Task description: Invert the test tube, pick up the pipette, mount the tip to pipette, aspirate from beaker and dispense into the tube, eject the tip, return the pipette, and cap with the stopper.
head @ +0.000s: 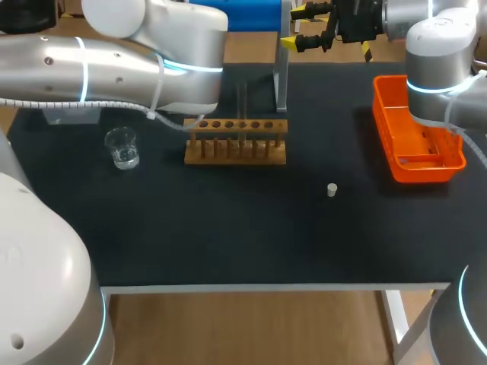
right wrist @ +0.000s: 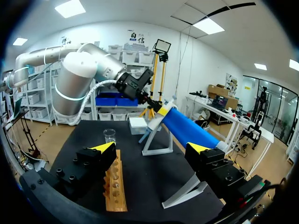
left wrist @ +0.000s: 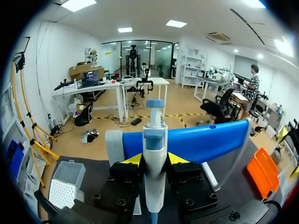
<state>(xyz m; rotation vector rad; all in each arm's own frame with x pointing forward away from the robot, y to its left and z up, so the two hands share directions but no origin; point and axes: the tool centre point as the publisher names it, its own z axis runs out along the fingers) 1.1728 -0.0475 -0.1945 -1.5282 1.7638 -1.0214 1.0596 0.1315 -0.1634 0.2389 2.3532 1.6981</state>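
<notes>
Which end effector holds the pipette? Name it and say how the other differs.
The left end effector: it is shut on the blue-and-white pipette, gripping it from both sides. The right end effector stands open with nothing in it.

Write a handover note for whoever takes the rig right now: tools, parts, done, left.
Left tool: shut on the pipette at the blue stand.
Right tool: open, empty, over the far side of the table.
Parts: test tube standing in the wooden rack, beaker left of it, stopper loose on the table, tip box near the stand.
Done: pipette gripped; tube inversion cannot be judged.
Left: return pipette, cap.
</notes>
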